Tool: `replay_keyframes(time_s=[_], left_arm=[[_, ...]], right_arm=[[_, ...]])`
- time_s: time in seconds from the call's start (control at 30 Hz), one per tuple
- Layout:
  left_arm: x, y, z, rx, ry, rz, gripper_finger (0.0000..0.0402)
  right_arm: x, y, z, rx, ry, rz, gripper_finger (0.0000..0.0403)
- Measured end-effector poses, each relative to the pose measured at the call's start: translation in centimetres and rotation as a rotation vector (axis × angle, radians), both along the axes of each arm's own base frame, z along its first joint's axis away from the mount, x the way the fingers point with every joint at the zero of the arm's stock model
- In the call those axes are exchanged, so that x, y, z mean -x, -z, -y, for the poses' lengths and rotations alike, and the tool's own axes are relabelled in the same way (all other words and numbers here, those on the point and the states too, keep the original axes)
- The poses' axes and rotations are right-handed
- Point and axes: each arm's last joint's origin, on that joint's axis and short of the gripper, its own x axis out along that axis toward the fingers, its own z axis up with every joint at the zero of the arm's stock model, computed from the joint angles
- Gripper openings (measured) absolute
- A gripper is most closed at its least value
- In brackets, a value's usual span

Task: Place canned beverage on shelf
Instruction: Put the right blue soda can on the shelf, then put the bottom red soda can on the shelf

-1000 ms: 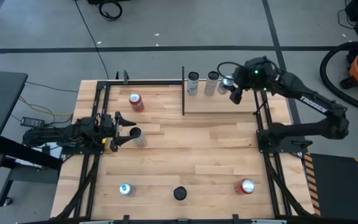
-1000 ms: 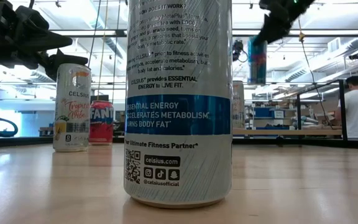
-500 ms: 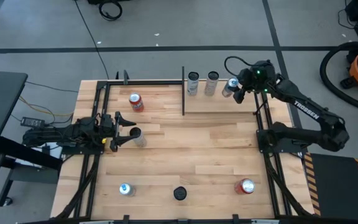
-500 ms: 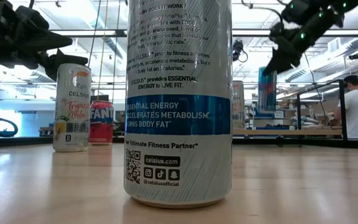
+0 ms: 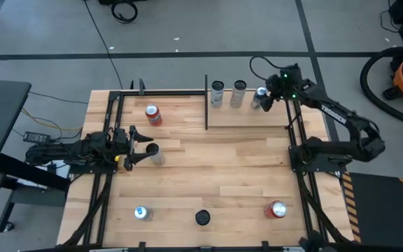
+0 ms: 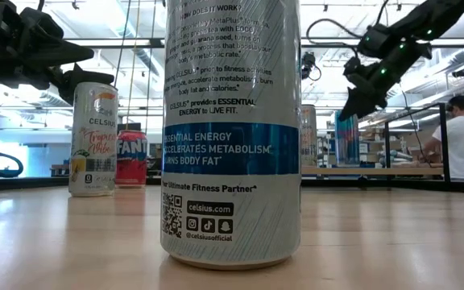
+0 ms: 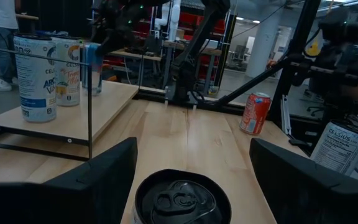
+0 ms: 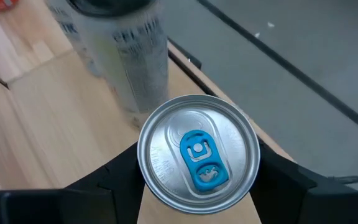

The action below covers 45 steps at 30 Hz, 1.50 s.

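Note:
My right gripper is shut on a can with a silver top and blue tab, blue-walled in the low view. It holds the can over the far right part of the shelf, beside two cans that stand on their bases there. My left gripper stays open at the table's left, level, its fingers above and on either side of a black-topped can without touching it. My right gripper pinches the can's upper wall just under the rim, one finger on each of two opposite sides. The fingers slant down from above. The can stays upright, its base at the shelf's level; whether it rests there, I cannot tell.
A red can stands at the far left. Along the near edge stand a silver can, a black-topped can close before the low camera, and a red can. A thin black rod edges the shelf's left side.
My right gripper has come down toward the shelf with the can, drifting slightly toward the table's right and rolling a little. The can has stayed upright and sunk from well above the shelf to the level of the other cans there.

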Motion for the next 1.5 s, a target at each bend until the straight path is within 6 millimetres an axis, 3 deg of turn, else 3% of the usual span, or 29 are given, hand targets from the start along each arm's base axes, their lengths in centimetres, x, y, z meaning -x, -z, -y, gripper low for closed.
replay_keyframes(time_s=[0.33,1.03,1.2,1.5], left_arm=[[0.0,0.0,0.0,0.0,0.0,0.0,0.0314],[0.0,0.0,0.0,0.0,0.0,0.0,0.0314],[0.0,0.0,0.0,0.0,0.0,0.002,0.0314],[0.0,-0.1,0.0,0.001,0.0,0.008,0.0314]], right_arm=[[-0.7,0.7,1.1,0.002,-0.016,0.019,0.0245],[-0.7,0.5,0.9,0.007,-0.015,0.023,0.0327],[-0.7,-0.6,0.3,0.042,-0.029,0.048,0.0351],[-1.2,-4.6,-1.8,0.051,-0.15,0.196,0.0386]])
